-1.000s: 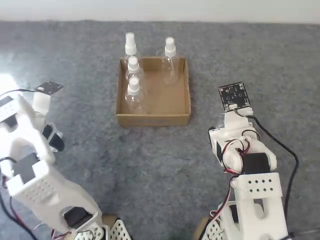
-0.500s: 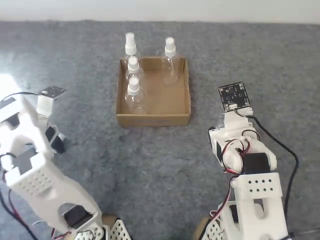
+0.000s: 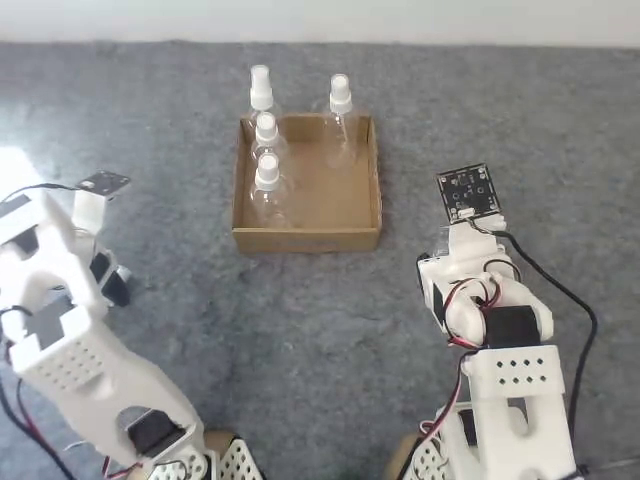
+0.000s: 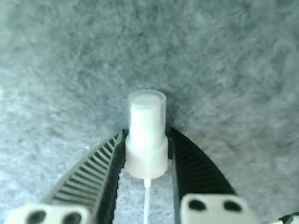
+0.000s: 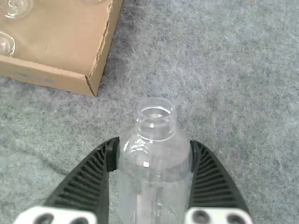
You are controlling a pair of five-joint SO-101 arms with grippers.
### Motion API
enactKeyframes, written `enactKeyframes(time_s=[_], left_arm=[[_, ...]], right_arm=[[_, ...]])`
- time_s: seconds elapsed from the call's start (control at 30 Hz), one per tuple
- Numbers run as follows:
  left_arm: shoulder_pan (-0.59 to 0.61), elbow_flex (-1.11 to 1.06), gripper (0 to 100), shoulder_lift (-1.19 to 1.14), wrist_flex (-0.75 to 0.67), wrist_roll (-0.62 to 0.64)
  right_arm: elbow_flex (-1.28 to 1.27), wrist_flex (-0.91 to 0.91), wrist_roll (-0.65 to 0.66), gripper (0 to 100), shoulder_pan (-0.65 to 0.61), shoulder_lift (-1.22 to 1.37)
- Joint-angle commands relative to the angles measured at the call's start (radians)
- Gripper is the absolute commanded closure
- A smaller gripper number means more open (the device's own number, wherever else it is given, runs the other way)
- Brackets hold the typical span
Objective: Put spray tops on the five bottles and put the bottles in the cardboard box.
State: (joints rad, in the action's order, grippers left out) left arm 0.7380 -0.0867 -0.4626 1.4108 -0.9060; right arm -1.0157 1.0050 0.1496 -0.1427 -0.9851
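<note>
Everything turns on getting two held things to meet. The left claw (image 4: 145,140) is clenched on a white spray top (image 4: 147,112), fingers pressing its collar from both sides. Its capped end points out past the fingertips toward the grey surface (image 3: 320,330), and its thin tube runs back toward the wrist. I cannot tell whether the top touches the surface. The right claw (image 5: 153,144) grips a clear bottle (image 5: 155,116) around its shoulders. The bottle's long axis runs along the claw and its open, uncapped mouth faces out beyond the fingertips. From above, the left arm sits by the left edge of the surface and the right arm toward the front right, so top and bottle are well apart, with bare surface between them. To my eye the tube end has to lead into that mouth, so the top seems to need turning as well as carrying across. The cardboard box (image 3: 305,240) stands toward the far edge at the middle, and its near right corner lies close ahead of the held bottle. Four capped bottles stand there: two (image 3: 265,130) (image 3: 267,172) along the left wall, and two (image 3: 261,90) (image 3: 340,95) at the far wall, on which side of it I cannot tell. The right arm is nearer the box.
</note>
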Motion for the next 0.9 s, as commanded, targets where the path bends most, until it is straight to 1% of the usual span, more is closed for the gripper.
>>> enactKeyframes(time_s=[0.0, 0.17, 0.33, 0.6, 0.87], left_arm=[[0.000, 0.053, 84, 0.018, 0.009, -0.006], [-0.005, 0.077, 85, 0.018, 0.021, -0.006], [0.000, 0.131, 85, 0.011, 0.080, -0.008], [0.002, 0.127, 85, 0.008, 0.086, -0.008], [0.000, 0.077, 85, 0.008, 0.080, -0.009]], right_arm=[[0.012, -0.019, -0.006, 90.8, 0.008, -0.018], [0.012, -0.019, -0.006, 90.8, 0.008, -0.018], [0.012, -0.021, -0.005, 90.8, 0.008, -0.018], [0.012, -0.019, -0.005, 90.8, 0.008, -0.018], [0.012, -0.018, -0.005, 90.8, 0.008, -0.018]])
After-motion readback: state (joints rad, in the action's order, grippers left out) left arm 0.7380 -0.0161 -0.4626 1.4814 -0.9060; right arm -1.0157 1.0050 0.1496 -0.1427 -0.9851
